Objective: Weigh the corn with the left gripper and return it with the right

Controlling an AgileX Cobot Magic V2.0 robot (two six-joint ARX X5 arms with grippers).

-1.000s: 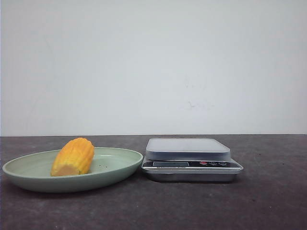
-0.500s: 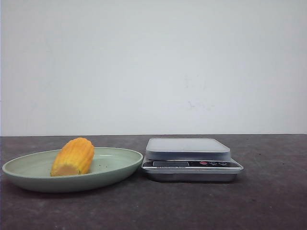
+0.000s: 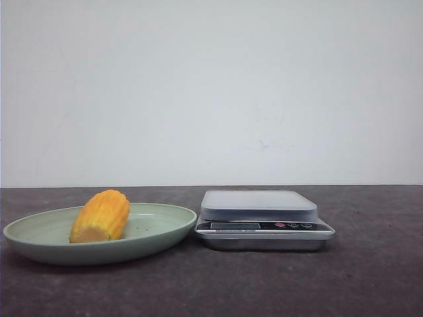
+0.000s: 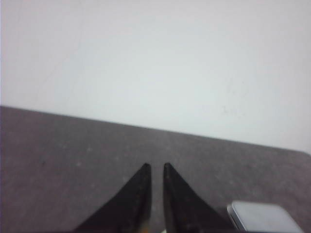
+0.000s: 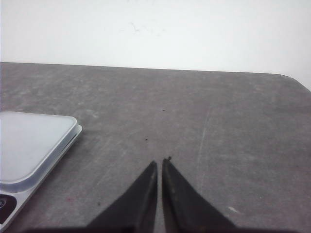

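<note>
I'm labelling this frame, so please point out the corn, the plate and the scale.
corn (image 3: 100,216), front view, ribbed kernel side.
plate (image 3: 165,228), front view, bare green rim.
scale (image 3: 258,200), front view, weighing platform.

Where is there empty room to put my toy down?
Bare dark table lies right of the silver scale and along the front. The scale's flat top is free. It is crowded where the green plate, holding the yellow corn, nearly meets the scale.

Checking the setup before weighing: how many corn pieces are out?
1. The corn lies on its side in the green plate, left of the scale.
</note>
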